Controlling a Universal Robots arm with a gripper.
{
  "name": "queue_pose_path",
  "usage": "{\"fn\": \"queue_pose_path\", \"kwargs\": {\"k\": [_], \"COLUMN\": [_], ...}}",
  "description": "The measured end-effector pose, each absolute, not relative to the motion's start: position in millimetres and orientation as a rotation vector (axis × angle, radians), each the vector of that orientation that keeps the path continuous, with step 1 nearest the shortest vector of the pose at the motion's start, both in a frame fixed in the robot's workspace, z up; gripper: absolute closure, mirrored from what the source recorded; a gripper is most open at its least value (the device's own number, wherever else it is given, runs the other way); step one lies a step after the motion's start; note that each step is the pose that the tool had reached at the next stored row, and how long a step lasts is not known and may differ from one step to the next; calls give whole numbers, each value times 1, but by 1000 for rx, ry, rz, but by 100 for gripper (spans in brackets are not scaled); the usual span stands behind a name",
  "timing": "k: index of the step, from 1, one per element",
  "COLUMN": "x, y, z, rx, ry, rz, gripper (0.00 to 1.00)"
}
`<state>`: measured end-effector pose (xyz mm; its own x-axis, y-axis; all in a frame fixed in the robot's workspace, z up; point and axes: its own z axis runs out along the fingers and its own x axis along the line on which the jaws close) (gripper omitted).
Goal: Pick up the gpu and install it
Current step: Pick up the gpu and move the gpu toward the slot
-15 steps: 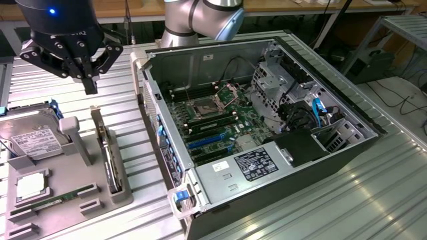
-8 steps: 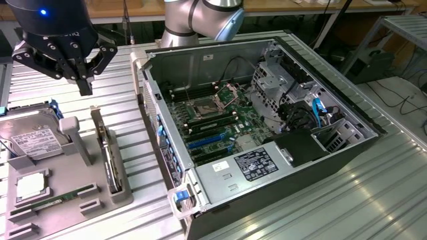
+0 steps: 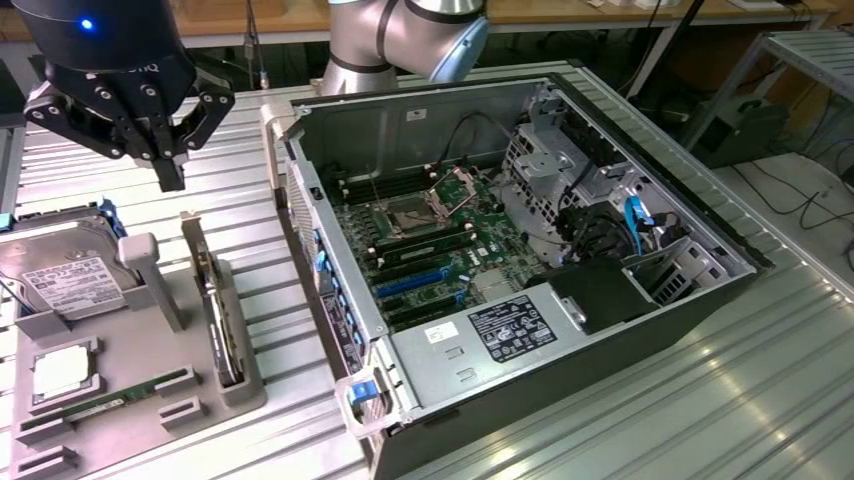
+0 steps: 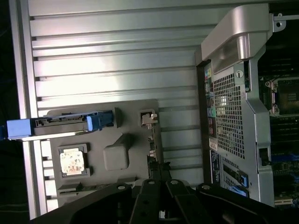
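The gpu [image 3: 218, 318] is a thin dark card standing on edge in a slot of the grey parts holder [image 3: 160, 360], its silver bracket at the far end. My black gripper [image 3: 168, 172] hangs above the holder's far end, a short way above and beyond the card, fingers shut together and holding nothing. In the wrist view the gpu [image 4: 151, 151] shows edge-on just ahead of my gripper [image 4: 159, 181]. The open computer case [image 3: 400, 130] lies at the exterior view's right of the holder, its motherboard [image 3: 441, 250] and blue expansion slots [image 3: 407, 283] exposed.
The holder also carries a silver hard drive [image 3: 60, 278] with a white label, a CPU chip [image 3: 60, 370] and a green memory stick [image 3: 127, 396]. Everything rests on a ribbed metal table [image 3: 747, 400]. The arm's base [image 3: 400, 40] stands behind the case.
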<state>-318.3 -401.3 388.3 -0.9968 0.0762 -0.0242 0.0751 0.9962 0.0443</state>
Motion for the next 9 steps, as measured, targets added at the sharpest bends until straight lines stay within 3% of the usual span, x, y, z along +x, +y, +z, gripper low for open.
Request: {"fn": "queue_pose_path", "kwargs": {"k": [4, 6, 9], "x": [-318, -318, -318], "y": [-401, -401, -401], "z": [388, 388, 388], "rx": [118, 118, 118], "ry": [3113, 3113, 3113], "rz": [68, 68, 68], "gripper": [89, 83, 64]}}
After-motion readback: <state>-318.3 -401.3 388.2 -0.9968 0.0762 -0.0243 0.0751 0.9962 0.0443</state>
